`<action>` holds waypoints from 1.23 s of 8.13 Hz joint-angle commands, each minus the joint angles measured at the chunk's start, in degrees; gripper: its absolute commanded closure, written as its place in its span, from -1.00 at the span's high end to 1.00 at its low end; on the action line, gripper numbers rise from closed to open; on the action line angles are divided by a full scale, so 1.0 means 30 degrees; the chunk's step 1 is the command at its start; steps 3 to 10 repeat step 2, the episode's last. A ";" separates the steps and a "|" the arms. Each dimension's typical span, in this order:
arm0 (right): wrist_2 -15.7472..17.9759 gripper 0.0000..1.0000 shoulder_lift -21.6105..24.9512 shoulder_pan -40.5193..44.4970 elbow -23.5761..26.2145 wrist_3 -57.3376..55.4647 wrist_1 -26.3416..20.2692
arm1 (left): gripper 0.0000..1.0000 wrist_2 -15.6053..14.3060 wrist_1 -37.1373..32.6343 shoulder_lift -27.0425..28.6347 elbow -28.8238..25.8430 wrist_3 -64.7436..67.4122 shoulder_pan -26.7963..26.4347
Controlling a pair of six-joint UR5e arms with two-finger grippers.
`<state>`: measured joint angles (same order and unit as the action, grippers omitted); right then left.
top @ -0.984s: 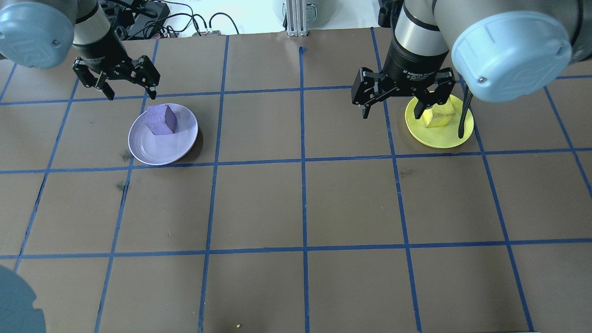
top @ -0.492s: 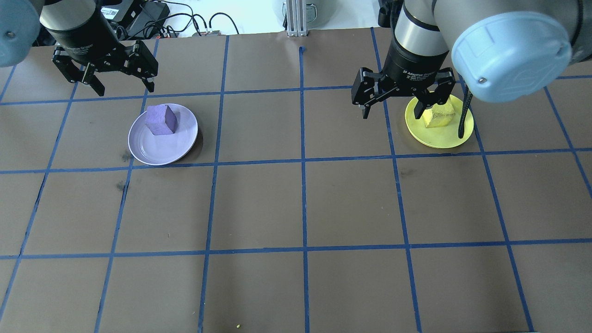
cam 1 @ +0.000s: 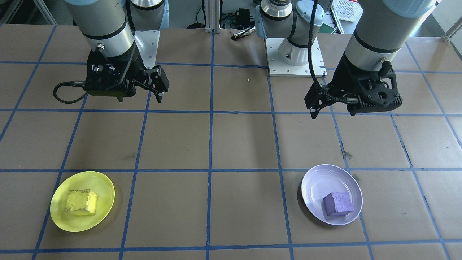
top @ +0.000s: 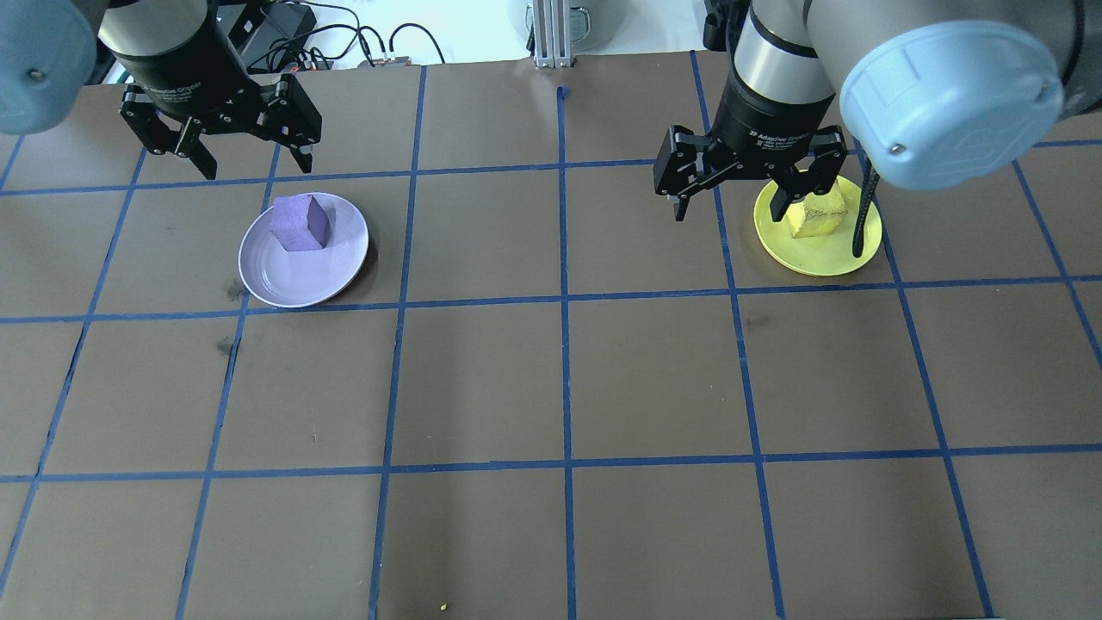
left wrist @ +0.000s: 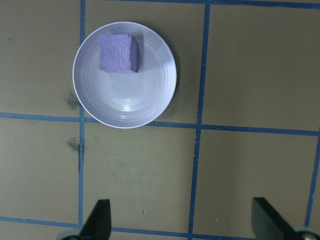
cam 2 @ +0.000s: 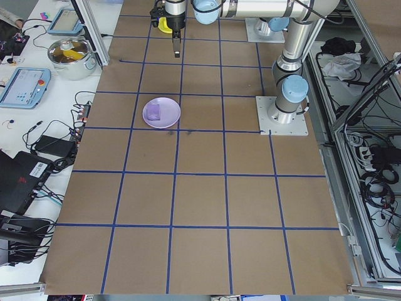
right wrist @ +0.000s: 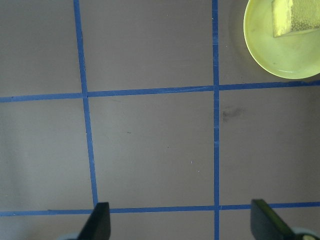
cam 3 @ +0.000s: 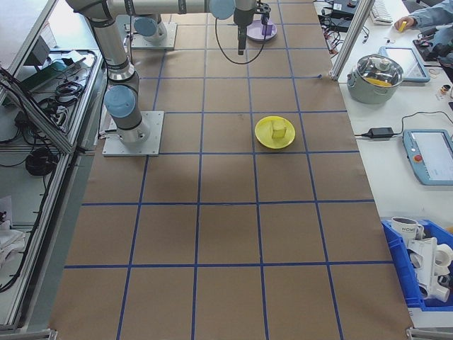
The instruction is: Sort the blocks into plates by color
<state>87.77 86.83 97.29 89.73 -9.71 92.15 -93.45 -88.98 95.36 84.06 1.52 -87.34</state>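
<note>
Both grippers wide open, empty, raised off the table – left gripper [top: 221, 145], right gripper [top: 747, 178]. Purple block [top: 300, 222] in lavender plate [top: 293, 275], yellow block [cam 1: 81, 202] in yellow plate [cam 1: 65, 216]

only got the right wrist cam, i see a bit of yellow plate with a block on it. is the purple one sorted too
Observer: Yes, the purple block lies in the lavender plate, near its rim.
Operator: left pincer holding anything
Observer: No, the left pincer is open and empty, above the table beside that plate.
Operator: and mine, is it over the yellow plate
Observer: No. The front view shows the right pincer open, well back from the yellow plate, toward the robot's base.
</note>
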 commanded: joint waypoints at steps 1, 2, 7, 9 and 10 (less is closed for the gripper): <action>0.0011 1.00 0.0000 -0.0026 0.0001 0.0012 0.0014 | 1.00 -0.0022 0.0098 0.0031 -0.0012 -0.0095 -0.0038; 0.0011 1.00 0.0000 -0.0026 0.0001 0.0013 0.0014 | 1.00 -0.0052 0.0069 -0.0145 -0.0041 -0.0270 0.0107; 0.0011 1.00 0.0000 -0.0026 0.0001 0.0013 0.0014 | 1.00 -0.0052 0.0069 -0.0145 -0.0041 -0.0270 0.0107; 0.0011 1.00 0.0000 -0.0026 0.0001 0.0013 0.0014 | 1.00 -0.0052 0.0069 -0.0145 -0.0041 -0.0270 0.0107; 0.0011 1.00 0.0000 -0.0026 0.0001 0.0013 0.0014 | 1.00 -0.0052 0.0069 -0.0145 -0.0041 -0.0270 0.0107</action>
